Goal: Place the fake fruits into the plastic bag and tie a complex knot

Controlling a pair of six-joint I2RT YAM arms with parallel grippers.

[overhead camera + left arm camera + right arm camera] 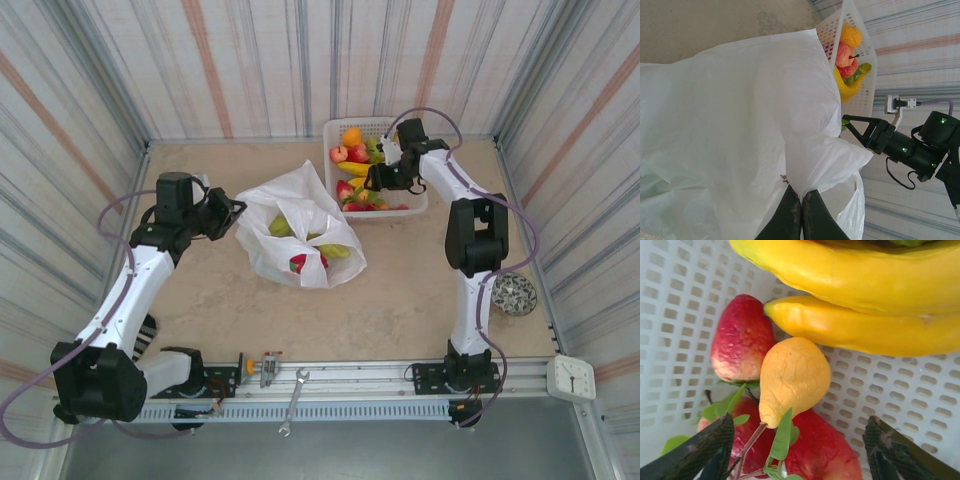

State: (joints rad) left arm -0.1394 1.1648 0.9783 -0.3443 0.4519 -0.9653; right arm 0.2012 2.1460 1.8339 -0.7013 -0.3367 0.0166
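The white plastic bag (pixel 300 215) lies open mid-table, with a green pear (pixel 280 227), a red apple (pixel 299 263) and a yellow-green fruit (pixel 336 251) inside. My left gripper (pixel 235 210) is shut on the bag's (pixel 730 125) rim, its closed fingertips (pixel 801 197) pinching the film. My right gripper (pixel 372 180) hangs open inside the white lattice basket (pixel 330 130). Between its spread fingers (pixel 799 420) lies a yellow pear (pixel 792 377) on red apples (pixel 742 337), with two bananas (pixel 865 330) just beyond. Nothing is held there.
The basket (pixel 860 95) at the back holds an orange (pixel 850 36), an apple (pixel 845 55) and a banana (pixel 847 87). A wrench (pixel 293 400) lies on the front rail. A small dish (pixel 516 293) and a clock (pixel 572 377) sit at the right. Striped walls enclose the table.
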